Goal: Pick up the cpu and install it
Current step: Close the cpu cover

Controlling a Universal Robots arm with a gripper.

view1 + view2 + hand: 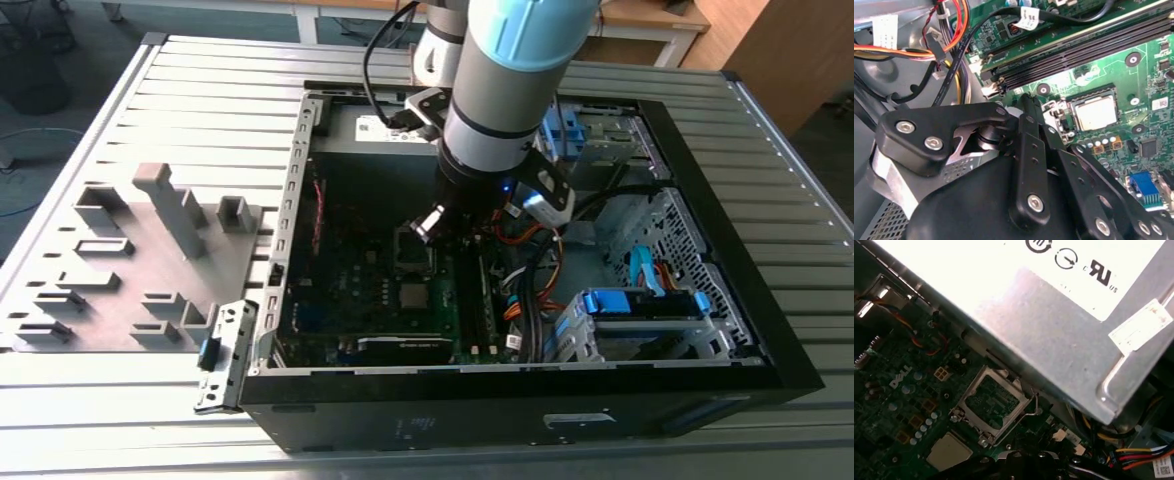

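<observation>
**Exterior view.** The arm stands inside the open computer case (400, 425) on the slatted table (107, 400). My end effector (434, 228) hangs just above the motherboard, at the socket (414, 250). A grey fixture block (134, 260) lies at the exterior view's left.

**Second wrist view.** The black linkages of the end effector (1026, 102) cross the foreground. It is shut and grips nothing. The cpu (1095, 111), a silvery square, lies flat on the board near the memory slots (1079, 50), apart from the end effector.

**First wrist view.** The silver-framed socket (991, 402) shows its dark centre, beside the power supply (1054, 315). The cpu (949, 450) lies just beside the socket.
</observation>
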